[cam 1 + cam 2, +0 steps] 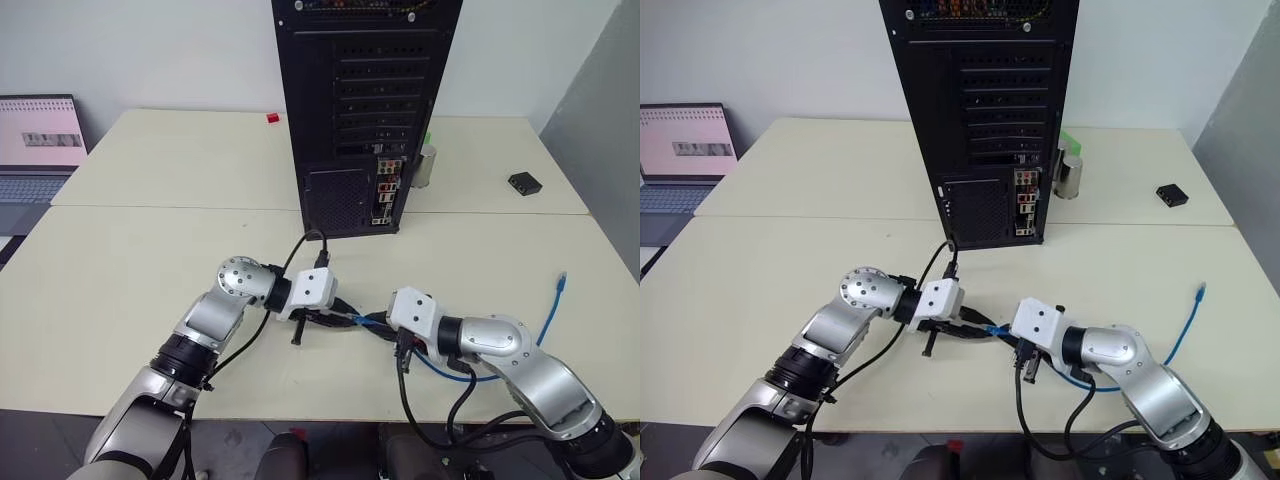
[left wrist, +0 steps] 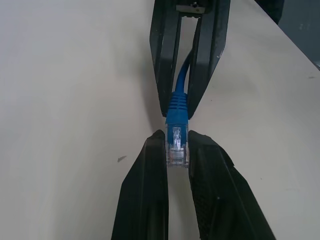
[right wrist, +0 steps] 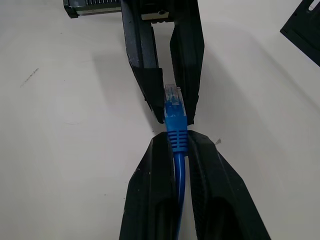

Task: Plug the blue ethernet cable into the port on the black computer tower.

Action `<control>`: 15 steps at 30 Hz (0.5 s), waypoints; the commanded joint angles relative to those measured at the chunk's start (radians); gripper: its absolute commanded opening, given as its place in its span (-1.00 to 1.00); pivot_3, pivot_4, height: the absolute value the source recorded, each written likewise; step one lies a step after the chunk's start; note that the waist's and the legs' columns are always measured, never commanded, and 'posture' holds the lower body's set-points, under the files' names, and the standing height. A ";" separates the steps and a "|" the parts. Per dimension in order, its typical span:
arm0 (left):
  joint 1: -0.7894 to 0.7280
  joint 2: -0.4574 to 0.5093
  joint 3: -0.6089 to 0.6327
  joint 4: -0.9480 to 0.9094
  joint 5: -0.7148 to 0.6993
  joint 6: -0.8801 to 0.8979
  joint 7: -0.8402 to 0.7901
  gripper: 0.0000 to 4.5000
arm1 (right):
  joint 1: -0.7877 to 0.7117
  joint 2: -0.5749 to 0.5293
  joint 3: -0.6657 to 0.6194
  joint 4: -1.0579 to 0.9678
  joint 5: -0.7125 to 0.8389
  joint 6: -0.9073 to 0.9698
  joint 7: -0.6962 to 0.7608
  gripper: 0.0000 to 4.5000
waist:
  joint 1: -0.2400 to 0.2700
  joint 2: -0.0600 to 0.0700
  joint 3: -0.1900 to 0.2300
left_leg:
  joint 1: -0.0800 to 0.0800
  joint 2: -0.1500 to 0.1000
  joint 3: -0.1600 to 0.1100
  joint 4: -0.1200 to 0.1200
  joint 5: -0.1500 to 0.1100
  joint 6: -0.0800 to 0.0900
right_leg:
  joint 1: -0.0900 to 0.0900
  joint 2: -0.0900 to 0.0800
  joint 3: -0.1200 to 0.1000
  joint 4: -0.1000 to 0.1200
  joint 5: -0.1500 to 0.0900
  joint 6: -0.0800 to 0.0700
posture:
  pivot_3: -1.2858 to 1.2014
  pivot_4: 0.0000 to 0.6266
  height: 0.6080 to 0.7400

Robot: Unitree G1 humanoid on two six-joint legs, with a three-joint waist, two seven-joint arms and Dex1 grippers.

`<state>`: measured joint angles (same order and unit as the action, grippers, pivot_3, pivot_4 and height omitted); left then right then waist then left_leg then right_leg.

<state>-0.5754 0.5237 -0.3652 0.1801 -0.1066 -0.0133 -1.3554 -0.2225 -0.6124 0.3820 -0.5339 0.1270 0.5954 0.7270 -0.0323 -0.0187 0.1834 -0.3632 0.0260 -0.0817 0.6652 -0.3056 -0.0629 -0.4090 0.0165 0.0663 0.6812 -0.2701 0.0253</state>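
**Passing the plug from pincer to pincer, short of the tower**

Meeting low over the pale worktop [image 1: 150,250], the robot's two pincers face each other tip to tip with one end of the blue ethernet cable [image 1: 548,312] between them. The left pincer [image 2: 177,152] is clenched on the small clear plug [image 2: 177,146], pressing on its two side faces; the right pincer [image 3: 176,142] is clenched on the ribbed blue boot and cord just behind it. Both grips are closed at once, so this reads as a handover in mid-exchange.

The plug's long axis lies roughly level and in line with both pincers, its open nose pointing toward the left pincer's wrist and away from the right one. From the boot the cord runs back under the right arm, then curves out across the worktop to its free end, lying well to the right. The black computer tower [image 1: 365,110] stands upright behind, its rear face toward the robot, the port [image 1: 380,215] somewhere low in the coloured connector strip, too small to single out with certainty.

To do this well, one pincer should probably let go only once the other holds squarely, and the plug nose must end up free and aimed at the strip, not buried between fingers. A skewed grip risks the plug twisting.
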 commanded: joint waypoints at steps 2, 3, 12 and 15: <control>-0.005 -0.002 -0.002 0.009 0.011 -0.022 0.004 -0.87 | -0.025 0.011 -0.004 -0.019 -0.004 -0.014 0.007 -0.96 | 0.000 0.000 0.000 | 0.000 0.000 0.000 0.000 0.000 0.000 | 0.000 0.000 0.000 0.000 0.000 0.000 | 0.03 -0.52 1.00; -0.005 -0.003 -0.001 0.011 0.012 -0.025 0.005 -0.87 | -0.025 0.013 -0.006 -0.019 -0.003 -0.012 0.005 -0.96 | 0.000 0.000 0.000 | 0.000 0.000 0.000 0.000 0.000 0.000 | 0.000 0.000 0.000 0.000 0.000 0.000 | 0.03 -0.52 1.00; 0.000 -0.012 0.017 0.028 0.013 -0.101 0.029 -0.87 | -0.024 -0.063 -0.067 -0.087 0.036 0.027 0.066 -0.15 | 0.000 0.000 0.000 | 0.000 0.000 0.000 0.000 0.000 0.000 | 0.000 0.000 0.000 0.000 0.000 0.000 | 0.03 -0.52 1.00; 0.017 -0.023 0.043 0.031 0.007 -0.194 0.069 -0.87 | 0.004 -0.105 -0.172 -0.150 0.120 0.092 0.088 0.15 | 0.001 0.000 0.000 | 0.000 0.000 0.000 0.000 0.000 0.000 | 0.000 0.000 0.000 0.000 0.000 0.000 | 0.03 -0.52 1.00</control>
<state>-0.5668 0.5131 -0.3593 0.2156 -0.0916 -0.1273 -1.3206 -0.2323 -0.7003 0.2969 -0.6091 0.1829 0.6488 0.7948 -0.0315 -0.0188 0.1833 -0.3636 0.0259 -0.0821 0.6653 -0.3056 -0.0629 -0.4088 0.0161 0.0660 0.6810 -0.2701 0.0253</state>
